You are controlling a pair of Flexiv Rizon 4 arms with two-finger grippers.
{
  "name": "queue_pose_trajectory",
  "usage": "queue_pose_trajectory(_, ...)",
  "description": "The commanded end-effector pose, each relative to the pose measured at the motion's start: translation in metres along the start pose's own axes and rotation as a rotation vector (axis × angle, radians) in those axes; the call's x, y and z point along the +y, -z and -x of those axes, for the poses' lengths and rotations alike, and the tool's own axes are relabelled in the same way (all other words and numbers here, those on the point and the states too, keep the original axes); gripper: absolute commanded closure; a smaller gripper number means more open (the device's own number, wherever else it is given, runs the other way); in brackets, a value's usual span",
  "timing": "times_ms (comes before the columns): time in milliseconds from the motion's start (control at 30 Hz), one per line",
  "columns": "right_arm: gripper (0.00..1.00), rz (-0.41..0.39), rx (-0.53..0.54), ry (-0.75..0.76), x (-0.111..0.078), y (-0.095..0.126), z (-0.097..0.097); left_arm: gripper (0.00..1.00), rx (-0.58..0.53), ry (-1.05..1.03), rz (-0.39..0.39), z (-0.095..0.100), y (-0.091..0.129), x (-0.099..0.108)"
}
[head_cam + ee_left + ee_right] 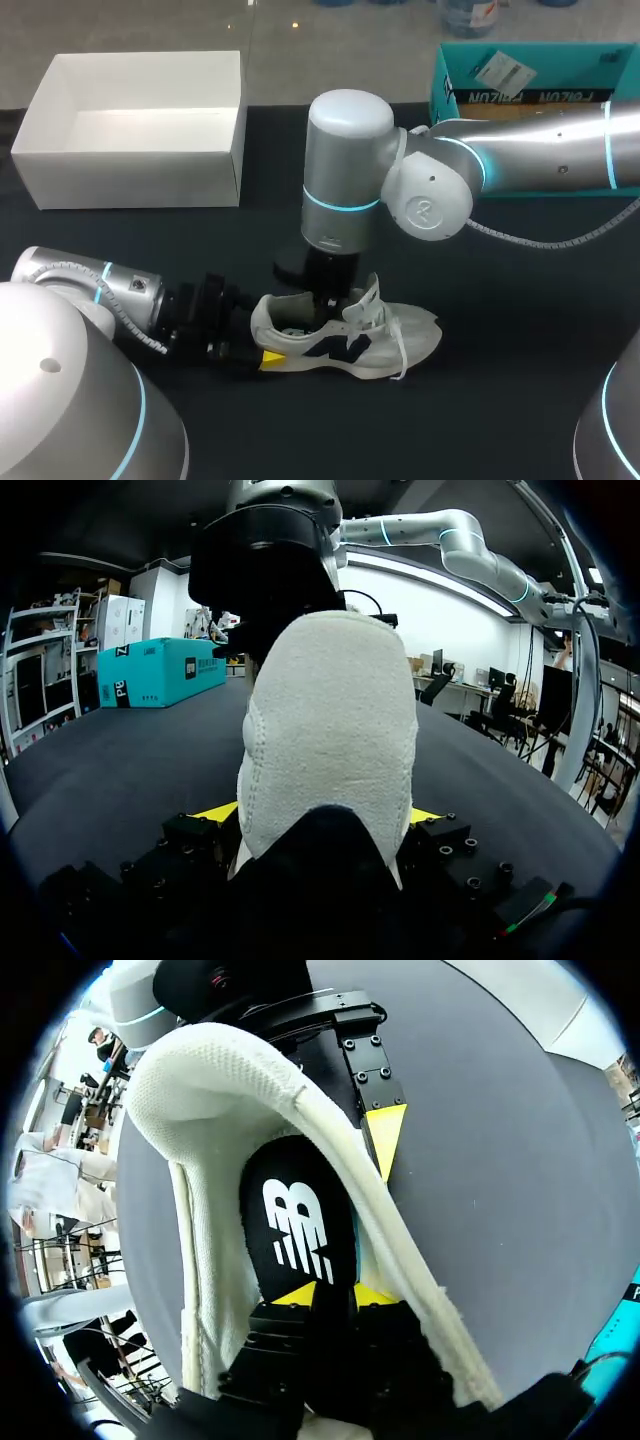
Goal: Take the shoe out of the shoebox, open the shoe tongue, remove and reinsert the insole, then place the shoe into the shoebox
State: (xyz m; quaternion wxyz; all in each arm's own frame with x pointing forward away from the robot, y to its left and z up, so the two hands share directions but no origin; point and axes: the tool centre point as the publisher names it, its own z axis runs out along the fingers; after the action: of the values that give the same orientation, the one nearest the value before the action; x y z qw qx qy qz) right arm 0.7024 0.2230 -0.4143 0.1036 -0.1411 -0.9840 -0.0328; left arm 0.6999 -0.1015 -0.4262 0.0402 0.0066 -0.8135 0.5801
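The shoe (pixel 345 340) stands on its sole near the front edge of the surface (pixel 500 400). The left fingers (pixel 272 358) clamp its heel from both sides. The right fingers (pixel 368 1296), down inside the shoe, pinch the black insole (pixel 295 1210).

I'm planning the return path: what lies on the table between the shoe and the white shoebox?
Head view: only bare dark table between shoe and white shoebox; my right arm stands just beside it.

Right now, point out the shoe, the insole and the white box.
shoe (pixel 415 338): head view, on its toe.
insole (pixel 295 1222): right wrist view, on its white logo.
white box (pixel 130 180): head view, on its front wall.
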Motion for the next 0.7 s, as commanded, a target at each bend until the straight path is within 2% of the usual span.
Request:
queue_pose_trajectory(33,1.0,-0.028,0.035,-0.006,0.001,-0.054,-0.005,1.0,-0.001,0.001,0.001,0.001,-0.001,0.0)
queue_pose_trajectory(167,1.0,-0.031,0.033,-0.021,-0.004,-0.04,-0.008,1.0,-0.001,0.001,0.001,0.001,-0.001,0.0)
queue_pose_trajectory(400,1.0,-0.044,0.022,0.007,-0.01,0.003,-0.016,1.0,-0.001,0.001,0.001,0.001,-0.001,0.0)
queue_pose_trajectory(533,1.0,-0.022,-0.011,0.019,-0.015,0.029,-0.02,1.0,-0.001,0.001,0.001,0.001,-0.001,0.0)
queue_pose_trajectory(700,1.0,-0.015,-0.037,0.019,-0.02,0.048,-0.02,1.0,-0.001,0.001,0.001,0.001,-0.001,0.0)
